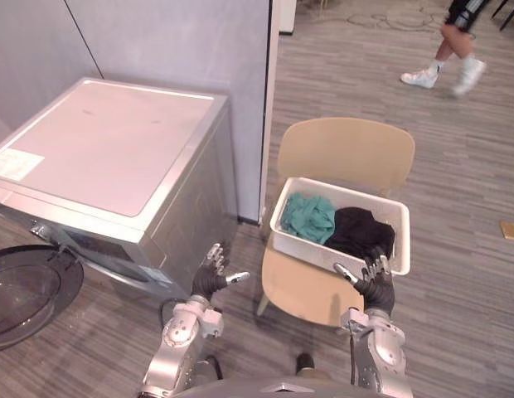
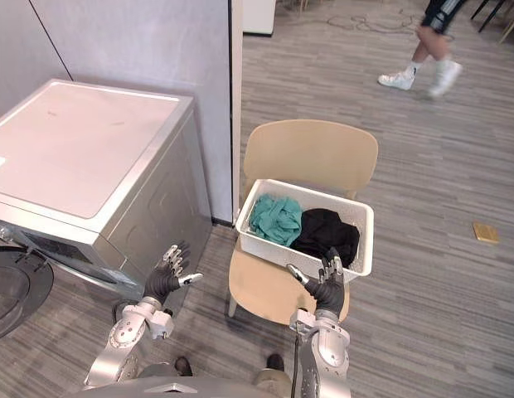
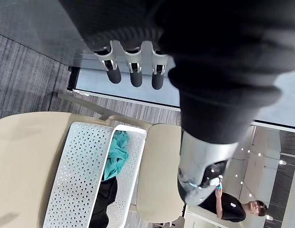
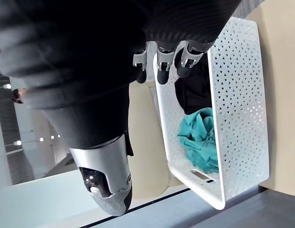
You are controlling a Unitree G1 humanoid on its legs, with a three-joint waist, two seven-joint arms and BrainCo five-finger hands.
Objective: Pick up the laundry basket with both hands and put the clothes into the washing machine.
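Grey plank floor runs up to a grey wall. On it a chair [image 1: 344, 149] holds the white basket [image 1: 315, 249] on its seat, close to the backrest, with teal cloth [image 1: 308, 217] at the left and black cloth [image 1: 361, 232] at the right. The right hand [image 1: 377, 288] hovers by the near right corner, fingers spread wide and empty. The left hand [image 1: 211, 278], equally spread and empty, is well off left, nearer the washer [image 1: 108, 145]. With the 2 hands so uneven, 1 could arrive first and shove the basket askew or tip it, spilling clothes. A nudge might slide the chair too.
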